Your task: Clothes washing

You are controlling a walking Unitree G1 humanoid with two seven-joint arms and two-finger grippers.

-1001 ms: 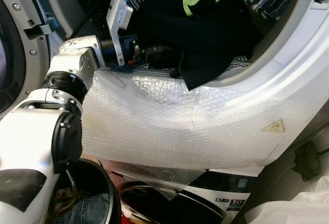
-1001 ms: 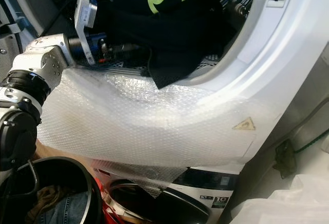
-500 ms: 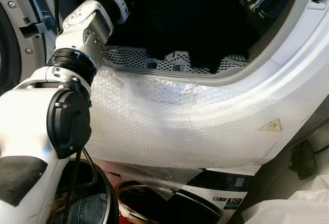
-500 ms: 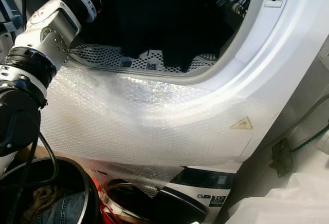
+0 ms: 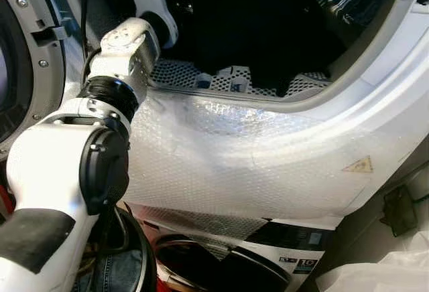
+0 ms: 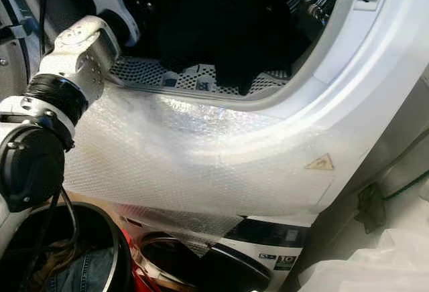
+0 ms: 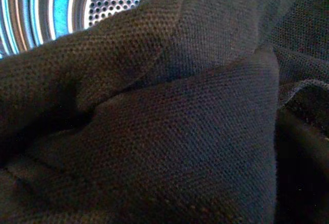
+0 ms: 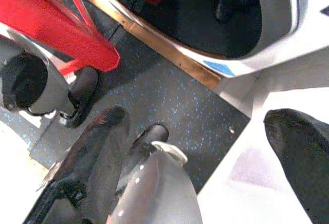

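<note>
Deep inside the drum [image 7: 46,8], left arm [image 5: 127,51] reaching in, black garment [image 7: 169,131] pressed against its fingers; grip unclear

The two head views look forward and down, from close range, at the open mouth of a washing machine [image 5: 375,104]; both share the bubble wrap [image 5: 234,165] over its lower front, the dark clothes [image 6: 221,31] inside the drum and the left arm [image 5: 100,138] reaching in; the right eye sees the same things shifted slightly to the left. The left wrist view sits inside the drum [image 7: 56,8], pressed very near black fabric [image 7: 169,131], facing the shiny perforated wall. The right wrist view hangs low and faces down at a dark speckled floor [image 8: 169,100], with a red stand [image 8: 56,23] near.
</note>
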